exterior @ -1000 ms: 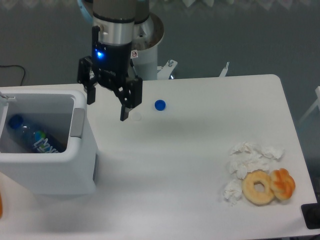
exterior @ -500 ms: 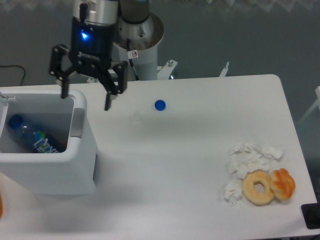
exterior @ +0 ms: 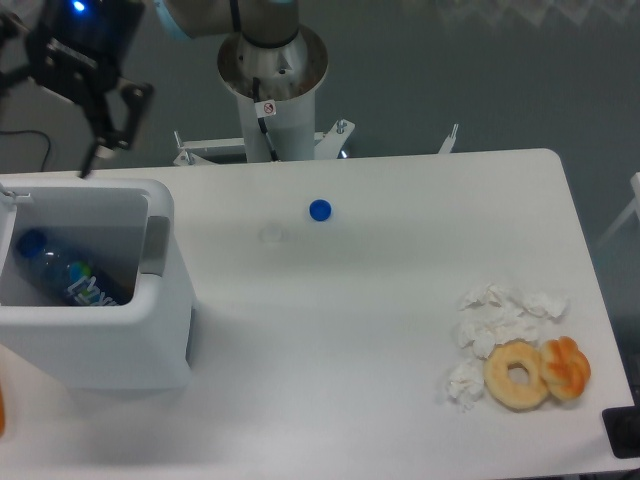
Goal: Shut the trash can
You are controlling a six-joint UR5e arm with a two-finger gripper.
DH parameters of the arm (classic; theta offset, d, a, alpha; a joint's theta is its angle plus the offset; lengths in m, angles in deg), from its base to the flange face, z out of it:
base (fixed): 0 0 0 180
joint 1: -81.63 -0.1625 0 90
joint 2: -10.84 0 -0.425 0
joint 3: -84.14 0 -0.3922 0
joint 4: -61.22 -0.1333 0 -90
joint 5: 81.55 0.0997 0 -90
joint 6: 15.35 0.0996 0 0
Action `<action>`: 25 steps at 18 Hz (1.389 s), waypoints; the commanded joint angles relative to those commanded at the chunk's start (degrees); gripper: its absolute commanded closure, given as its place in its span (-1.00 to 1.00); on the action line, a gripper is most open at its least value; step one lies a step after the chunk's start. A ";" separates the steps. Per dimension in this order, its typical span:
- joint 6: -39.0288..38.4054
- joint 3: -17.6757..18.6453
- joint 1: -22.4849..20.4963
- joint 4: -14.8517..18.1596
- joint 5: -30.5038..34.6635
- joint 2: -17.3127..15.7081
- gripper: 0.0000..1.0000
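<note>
the gripper (exterior: 45, 120) — fingers spread wide, nothing held — is now swung up behind the still-open trash can (exterior: 95, 300).

Trash can (exterior: 150, 330): large white boxy plastic bin, rounded corners, grey strip along its right inner edge. Stands upright at the table's left edge, partly cut off by the frame. Top open; interior visible, a blue-capped bottle lying inside.

White trash can (exterior: 150, 345), grey strip; blue-capped bottle (exterior: 65, 272); blue cap (exterior: 319, 210); tan donut (exterior: 517, 374).
</note>
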 joint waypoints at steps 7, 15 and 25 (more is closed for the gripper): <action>-1.59 -0.26 4.39 -0.44 -6.51 -0.53 -1.00; -1.41 -0.44 7.55 -6.50 -16.62 4.99 -1.00; -1.24 -1.76 10.11 -6.59 -16.89 7.81 -1.00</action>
